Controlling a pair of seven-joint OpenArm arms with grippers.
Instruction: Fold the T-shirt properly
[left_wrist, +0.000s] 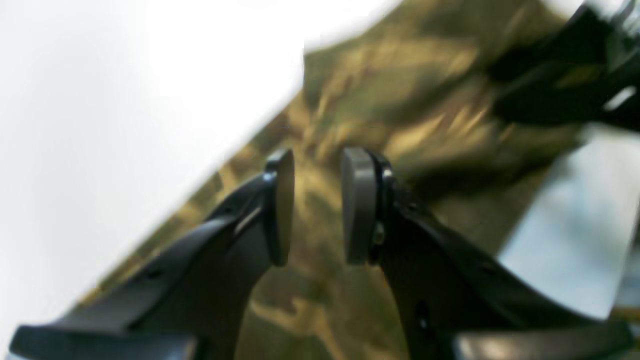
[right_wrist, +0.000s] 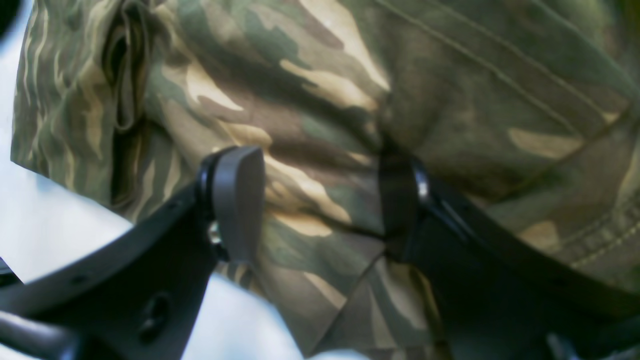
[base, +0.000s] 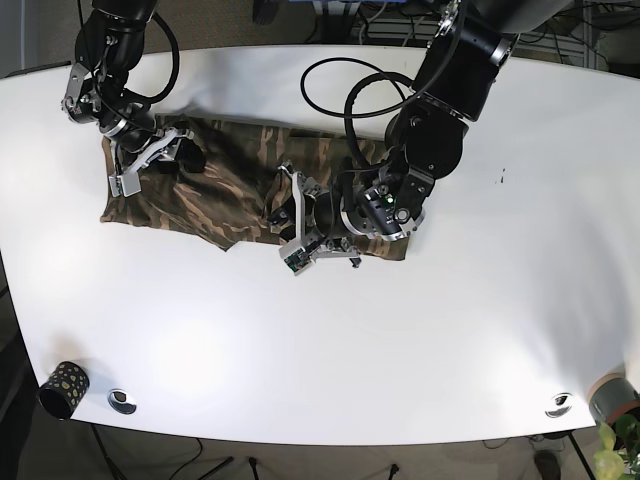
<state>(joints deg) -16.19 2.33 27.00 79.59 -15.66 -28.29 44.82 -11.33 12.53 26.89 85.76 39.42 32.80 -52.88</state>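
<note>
From the left wrist camera, the picture is smeared with blur. The left gripper (left_wrist: 316, 205) has its two grey pads standing apart with an open gap between them, nothing pinched. Beneath and beyond it lies the camouflage-patterned cotton T-shirt (left_wrist: 400, 115) in greens, browns and tan, on the glossy white table (left_wrist: 125, 100). A dark shape, too blurred to name for sure, sits at the upper right.

From the right wrist camera, the shirt (right_wrist: 325, 100) fills nearly the whole frame, rumpled, with a stitched hem running across the upper right. The right gripper (right_wrist: 320, 205) is partly open; one grey pad (right_wrist: 239, 200) shows plainly on the left, while the other finger is in shadow, in front of the cloth. Fabric bunches in the gap between them, but whether it is gripped I cannot tell. White tabletop (right_wrist: 60, 220) shows at the lower left.

From the base camera, the shirt (base: 215, 190) lies crumpled on the table (base: 480, 330), stretching between the two arms. The right gripper (base: 150, 160) is at the shirt's far-left edge; the left gripper (base: 310, 235) is at its middle-right. A small dark patterned cup (base: 62, 388) stands near the table's lower-left corner.
</note>
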